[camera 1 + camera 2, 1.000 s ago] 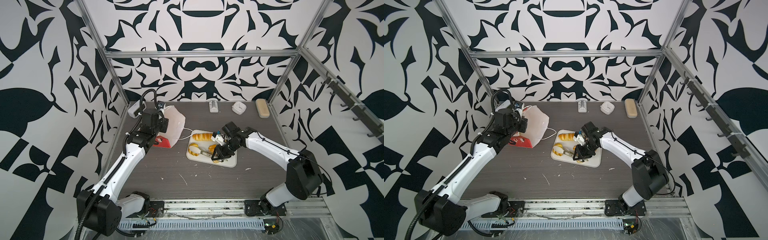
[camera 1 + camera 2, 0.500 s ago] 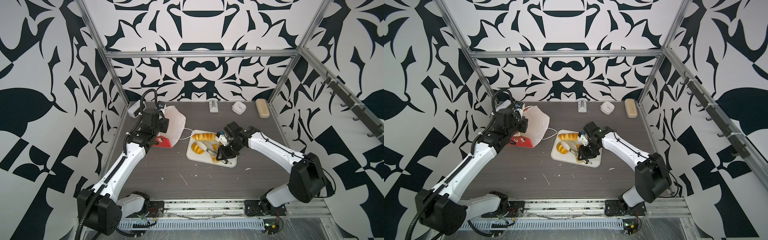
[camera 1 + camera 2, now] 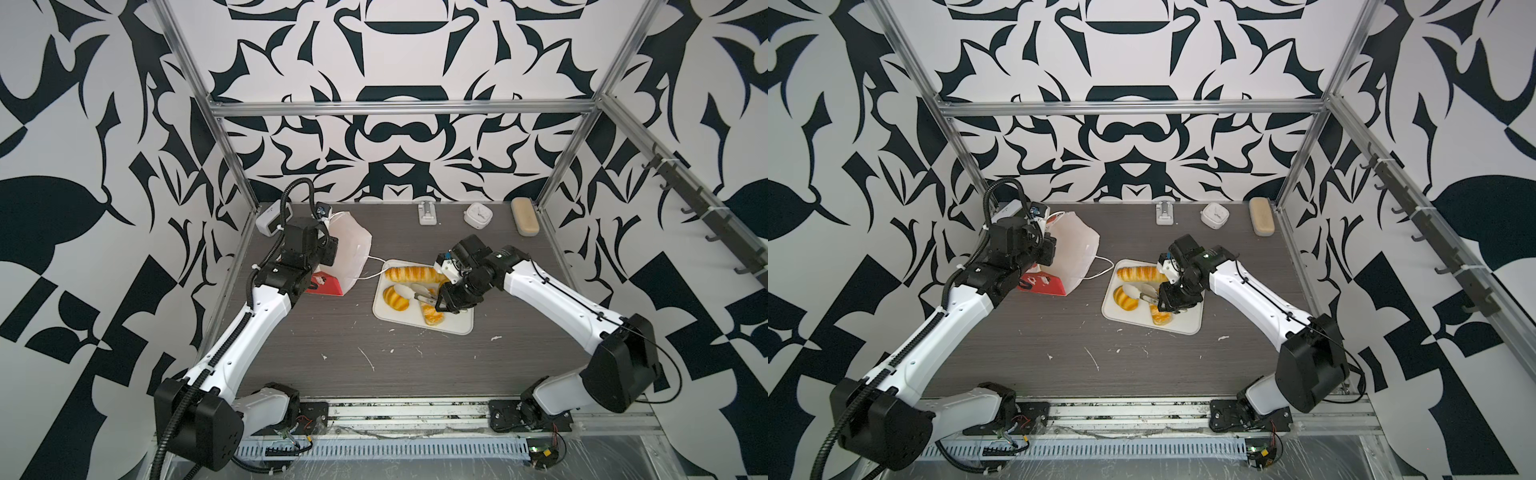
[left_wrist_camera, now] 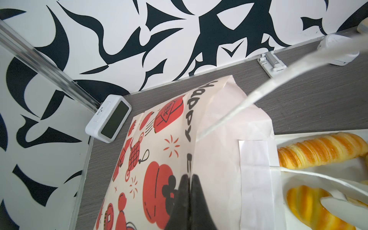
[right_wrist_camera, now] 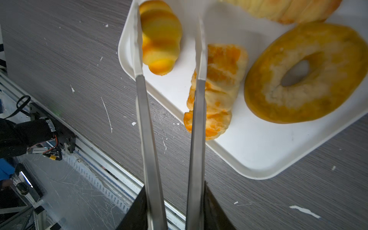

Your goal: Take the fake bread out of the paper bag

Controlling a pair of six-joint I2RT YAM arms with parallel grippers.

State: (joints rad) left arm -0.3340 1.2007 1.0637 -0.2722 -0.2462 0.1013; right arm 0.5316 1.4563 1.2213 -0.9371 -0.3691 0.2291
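A: Right gripper (image 5: 176,211) clenched on the handle end of the tongs (image 5: 144,119). Blades apart, nothing between them. Agree?

B: Agree. A second ago the arm reached lower across the tray (image 5: 258,157), and the croissant (image 5: 161,37) looked thinner and nearer the rim. Now it lies broad and still, blades parted off it. I read that as a piece just let go.

A: What else is out?

B: Twisted pastry (image 5: 219,83) under the other blade. Ring bagel (image 5: 264,95) next to it. Long loaf (image 3: 411,274) along the tray's far edge.

A: Four of the fake bread on the tray, then. Any left inside?

B: Cannot tell. The paper bag (image 3: 353,253) lies on its side just left of the tray, mouth toward it. Only white shows inside.

A: Left gripper (image 4: 189,184)?

B: Pinched shut on the bag's printed wall near the mouth. It seems to be propping the mouth open.

A: Obstacles?

B: A cord handle (image 4: 278,84) trails from the mouth toward the tray's corner, and the tongs could snag it. Any reach into the bag crosses the loaded tray. Beyond the tray, by the back wall: white clip (image 3: 427,212), small white box (image 3: 478,215), beige case (image 3: 525,216). All well apart. A white clock (image 4: 108,121) sits farther from the tray than the bag.
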